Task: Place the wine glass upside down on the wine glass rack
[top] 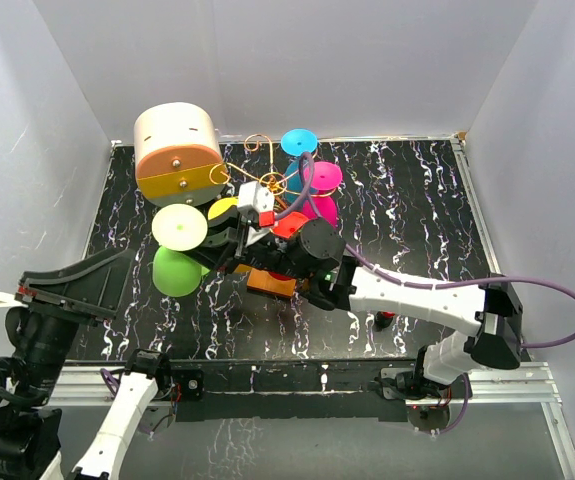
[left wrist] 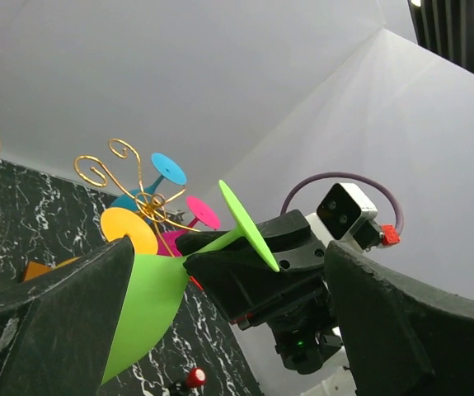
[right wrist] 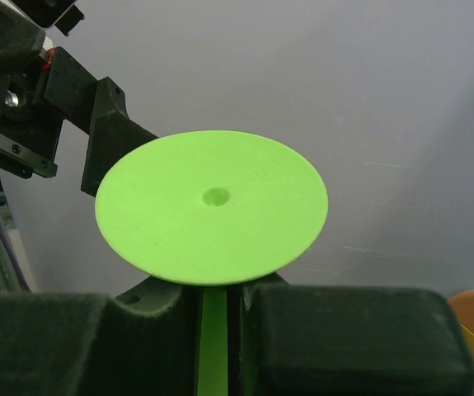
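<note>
Right hand (top: 202, 250), seen from above, is clamped on the stem of the green glass (top: 177, 272). It hangs tilted in the air at 8 o'clock of the rack (top: 267, 170), foot high and bowl low. So I judge the green glass lifted and mostly turned over, but not yet on a wire arm; carrying it in and hooking it are left. A blue glass (top: 299, 142), a magenta glass (top: 324, 178) and a yellow glass (top: 223, 208) crowd the rack. The box (top: 177, 155) stands just beside it at 10 o'clock, narrowing the way in.

From the left wrist, the left hand (left wrist: 228, 247) gapes wide, a finger on either side of the bowl. Whether one touches it I cannot tell. This hand likely has to take the glass over first.

From the right wrist, both fingers (right wrist: 319, 330) pinch the stem just under the foot.
</note>
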`<action>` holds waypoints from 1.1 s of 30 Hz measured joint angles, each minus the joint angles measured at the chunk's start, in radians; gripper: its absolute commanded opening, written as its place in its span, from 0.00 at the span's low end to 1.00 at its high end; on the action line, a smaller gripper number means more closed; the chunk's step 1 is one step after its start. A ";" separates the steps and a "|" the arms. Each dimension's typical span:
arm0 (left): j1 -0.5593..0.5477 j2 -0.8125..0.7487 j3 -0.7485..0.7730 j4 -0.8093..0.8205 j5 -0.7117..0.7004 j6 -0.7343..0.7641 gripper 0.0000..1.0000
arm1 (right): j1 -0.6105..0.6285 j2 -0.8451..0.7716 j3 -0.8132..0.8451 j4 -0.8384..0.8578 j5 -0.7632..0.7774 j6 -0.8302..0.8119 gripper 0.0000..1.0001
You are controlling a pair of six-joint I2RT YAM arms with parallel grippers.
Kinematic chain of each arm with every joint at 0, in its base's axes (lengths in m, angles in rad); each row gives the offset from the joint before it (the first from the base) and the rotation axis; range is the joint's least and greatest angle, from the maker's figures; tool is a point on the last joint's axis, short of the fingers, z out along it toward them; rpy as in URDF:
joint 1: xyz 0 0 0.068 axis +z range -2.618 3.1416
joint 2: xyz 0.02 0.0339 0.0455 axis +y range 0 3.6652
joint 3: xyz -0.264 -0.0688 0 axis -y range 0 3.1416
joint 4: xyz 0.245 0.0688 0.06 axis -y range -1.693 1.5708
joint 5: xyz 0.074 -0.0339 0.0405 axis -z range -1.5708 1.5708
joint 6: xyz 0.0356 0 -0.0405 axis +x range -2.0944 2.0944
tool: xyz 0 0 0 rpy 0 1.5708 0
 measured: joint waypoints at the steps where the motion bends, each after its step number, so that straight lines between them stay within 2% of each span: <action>1: 0.000 -0.002 -0.010 0.013 0.002 -0.014 0.99 | 0.000 -0.007 -0.006 -0.001 -0.001 -0.015 0.00; 7: 0.000 -0.042 -0.141 0.134 0.070 -0.084 0.98 | 0.000 -0.032 -0.019 0.000 -0.010 -0.074 0.00; 12: 0.000 -0.043 -0.168 0.175 0.109 -0.121 0.95 | 0.000 -0.033 -0.019 -0.019 -0.036 -0.103 0.00; 15: 0.000 -0.043 -0.168 0.214 0.118 -0.145 0.83 | 0.000 -0.033 -0.019 -0.035 -0.052 -0.123 0.00; 17: 0.000 -0.043 -0.167 0.217 0.120 -0.165 0.79 | 0.000 -0.033 -0.019 -0.042 -0.061 -0.137 0.00; 25: 0.000 0.074 -0.048 0.068 0.119 -0.191 0.55 | 0.000 -0.033 -0.019 -0.065 -0.074 -0.190 0.00; 33: 0.000 0.095 -0.108 0.023 0.126 -0.224 0.31 | 0.000 -0.027 -0.019 -0.098 -0.063 -0.206 0.00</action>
